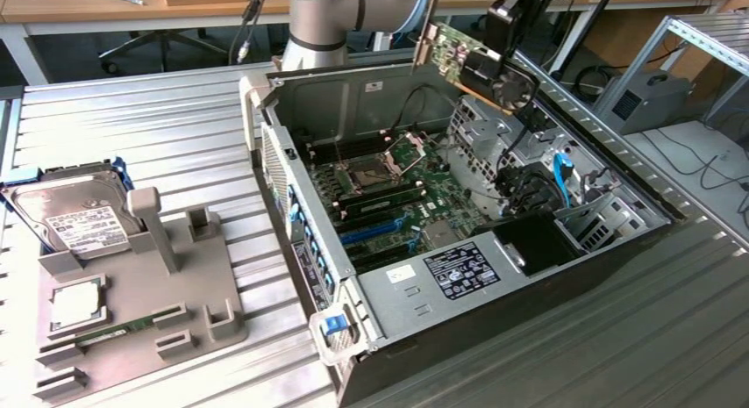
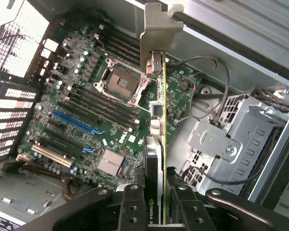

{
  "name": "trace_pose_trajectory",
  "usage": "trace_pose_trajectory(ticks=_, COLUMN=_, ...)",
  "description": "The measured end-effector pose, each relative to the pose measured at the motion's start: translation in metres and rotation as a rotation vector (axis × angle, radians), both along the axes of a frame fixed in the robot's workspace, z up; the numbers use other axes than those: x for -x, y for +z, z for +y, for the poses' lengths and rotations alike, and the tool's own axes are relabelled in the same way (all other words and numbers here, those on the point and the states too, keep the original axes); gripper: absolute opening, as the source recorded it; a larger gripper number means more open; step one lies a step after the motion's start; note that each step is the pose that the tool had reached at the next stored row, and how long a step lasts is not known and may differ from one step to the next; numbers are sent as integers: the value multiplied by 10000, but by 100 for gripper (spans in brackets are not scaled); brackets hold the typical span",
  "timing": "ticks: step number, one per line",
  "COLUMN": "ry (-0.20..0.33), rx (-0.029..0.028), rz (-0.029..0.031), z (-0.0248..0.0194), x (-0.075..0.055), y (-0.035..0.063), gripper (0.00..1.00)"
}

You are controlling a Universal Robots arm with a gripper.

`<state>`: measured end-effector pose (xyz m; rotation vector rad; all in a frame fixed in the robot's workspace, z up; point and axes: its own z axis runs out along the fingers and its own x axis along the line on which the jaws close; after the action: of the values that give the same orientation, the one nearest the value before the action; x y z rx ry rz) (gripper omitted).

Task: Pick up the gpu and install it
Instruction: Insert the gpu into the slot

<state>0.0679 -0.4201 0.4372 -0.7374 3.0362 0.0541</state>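
My gripper point(image 1: 501, 41) is shut on the gpu point(image 1: 462, 61), a green card with a black fan cooler and a silver end bracket. It hangs tilted above the far side of the open computer case point(image 1: 387, 311). In the wrist view the gpu point(image 2: 162, 115) is seen edge-on, its bracket point(image 2: 159, 33) pointing away from me, with my gripper point(image 2: 159, 211) clamping its near edge between two black fingers point(image 2: 130, 209). Below it lies the motherboard point(image 2: 86, 110) with its blue expansion slots point(image 2: 74, 122) and the bare CPU socket point(image 2: 120, 82).
A metal drive cage point(image 2: 231, 139) and loose cables sit beside the card inside the case. At the exterior view's left a grey fixture point(image 1: 175, 294) holds a hard drive point(image 1: 76, 219), a CPU point(image 1: 76, 307) and a memory stick point(image 1: 117, 331).
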Motion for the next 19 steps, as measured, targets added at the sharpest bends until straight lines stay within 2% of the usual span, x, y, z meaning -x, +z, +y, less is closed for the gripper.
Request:
trace_pose_trajectory(ticks=7, ry=834, rx=0, rz=0, z=5, x=0, y=0, gripper=27)
trace_pose_trajectory(ticks=19, ry=2766, rx=7, rz=0, z=15, x=0, y=0, gripper=27)
